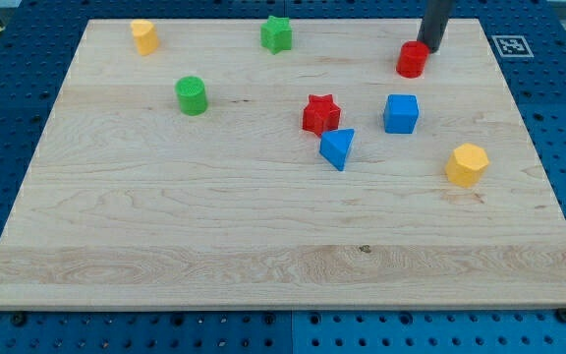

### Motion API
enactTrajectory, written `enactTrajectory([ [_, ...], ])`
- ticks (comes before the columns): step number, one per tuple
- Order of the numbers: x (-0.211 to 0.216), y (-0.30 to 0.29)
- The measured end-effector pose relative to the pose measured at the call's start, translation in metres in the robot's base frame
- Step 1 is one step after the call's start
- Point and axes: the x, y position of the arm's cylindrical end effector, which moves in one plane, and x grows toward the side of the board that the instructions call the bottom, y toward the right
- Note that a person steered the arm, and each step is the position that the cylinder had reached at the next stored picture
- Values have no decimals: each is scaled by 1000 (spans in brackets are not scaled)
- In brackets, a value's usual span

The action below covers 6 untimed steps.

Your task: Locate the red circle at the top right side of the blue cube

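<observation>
The red circle (412,60) is a short red cylinder near the view's top right of the wooden board (165,246). The blue cube (401,113) sits below it, slightly to the left. My tip (427,48) is at the end of a dark rod coming down from the view's top edge. It stands right at the red circle's upper right side, touching or nearly touching it.
A red star (319,114) and a blue triangle (338,148) lie left of the blue cube. A yellow hexagon (467,164) lies at the right. A green cylinder (192,95), a green star (276,34) and a yellow block (144,36) lie toward the top left.
</observation>
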Motion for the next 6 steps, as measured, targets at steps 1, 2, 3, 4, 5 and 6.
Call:
enactTrajectory([
  [1,1,-6],
  [2,-14,-14],
  [3,-16,-35],
  [4,14,-44],
  [5,40,-39],
  [6,59,-39],
])
